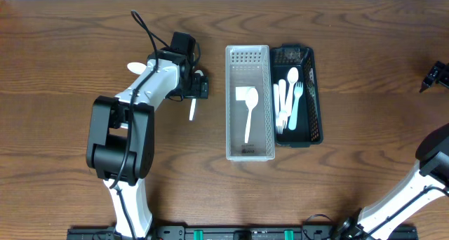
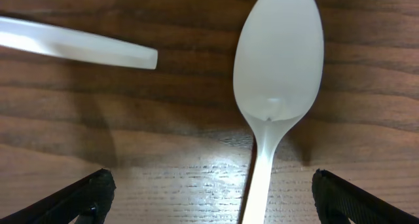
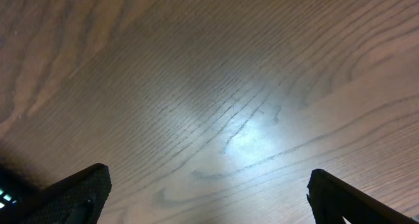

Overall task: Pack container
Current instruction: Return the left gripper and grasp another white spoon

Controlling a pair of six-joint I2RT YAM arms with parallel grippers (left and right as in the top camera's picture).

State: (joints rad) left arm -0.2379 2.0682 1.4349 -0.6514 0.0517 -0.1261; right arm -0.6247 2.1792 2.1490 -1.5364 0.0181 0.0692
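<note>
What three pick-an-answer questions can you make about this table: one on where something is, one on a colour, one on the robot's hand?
1. Where is the white spoon just left of the black basket?
A. on the wood
B. in the clear tray
C. in a gripper

2. What colour is the basket holding the forks?
A. red
B. black
C. yellow

3. How is the left gripper?
A. open, holding nothing
B. shut on a fork
C. shut on a cup

Answers:
1 B, it lies inside the tray's walls.
2 B, its mesh walls are black.
3 A, its fingers stand wide apart over a spoon.
</note>
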